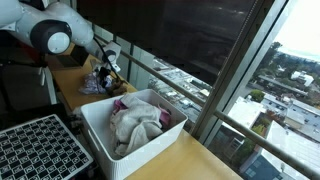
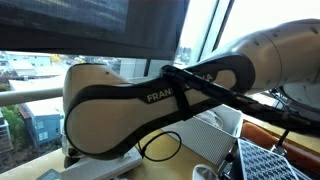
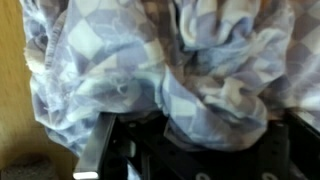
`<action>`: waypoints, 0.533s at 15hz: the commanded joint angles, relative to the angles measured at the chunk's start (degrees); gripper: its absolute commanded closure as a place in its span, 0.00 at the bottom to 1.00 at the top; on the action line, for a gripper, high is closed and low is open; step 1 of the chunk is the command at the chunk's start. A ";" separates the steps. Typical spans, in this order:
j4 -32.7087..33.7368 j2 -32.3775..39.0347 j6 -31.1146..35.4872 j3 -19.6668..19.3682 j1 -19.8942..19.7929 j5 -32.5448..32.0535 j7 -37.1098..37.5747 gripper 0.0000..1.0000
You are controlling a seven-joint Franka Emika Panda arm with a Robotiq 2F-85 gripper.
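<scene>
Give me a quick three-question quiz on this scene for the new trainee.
1. True or false: the white bin holds crumpled cloths.
2. What fills the wrist view right in front of the gripper? A) a checkered cloth B) a mug C) a book
3. What surface shows beside that cloth at the edge of the wrist view?
Key: 1 true; 2 A; 3 the wooden table.
</scene>
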 commanded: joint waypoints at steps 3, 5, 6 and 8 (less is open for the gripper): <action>-2.84 -4.88 1.47 0.18 -0.18 0.36 2.18 1.00; -5.94 -9.31 3.15 0.10 -0.23 0.17 2.82 1.00; -7.39 -11.46 4.11 -0.04 -0.35 0.07 3.16 1.00; -12.37 -17.19 6.93 -0.86 -0.90 -0.40 4.47 1.00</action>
